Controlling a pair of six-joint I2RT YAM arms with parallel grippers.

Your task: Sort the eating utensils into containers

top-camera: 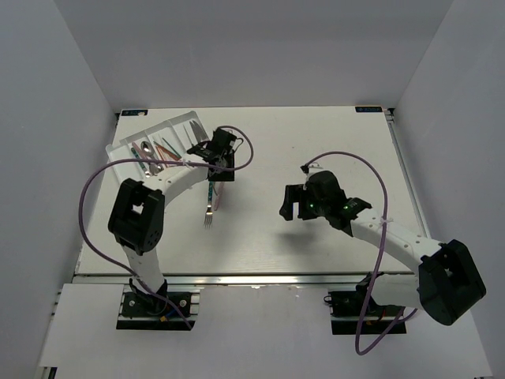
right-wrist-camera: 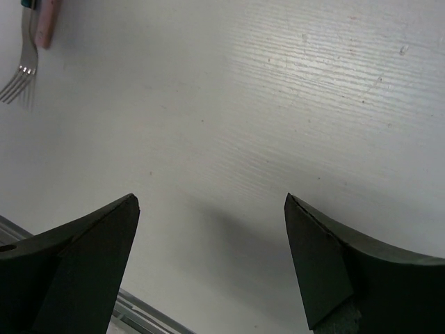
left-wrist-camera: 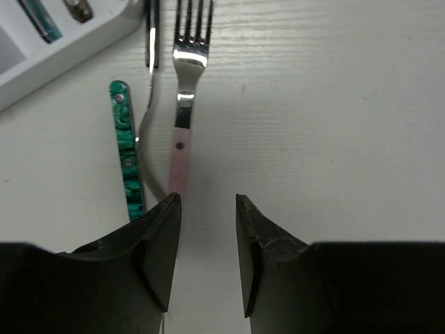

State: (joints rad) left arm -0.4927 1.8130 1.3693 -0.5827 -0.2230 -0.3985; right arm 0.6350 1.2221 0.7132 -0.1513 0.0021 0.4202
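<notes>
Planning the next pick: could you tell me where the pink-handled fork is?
Left wrist view: the fork lies on the table ahead of the left gripper, beside a teal-handled utensil.

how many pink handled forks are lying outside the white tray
1. The pink-handled metal fork lies on the table ahead of the left gripper, beside a teal handle; others may be hidden.

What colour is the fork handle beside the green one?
Pale pink fork handle, best in left wrist view.
</notes>
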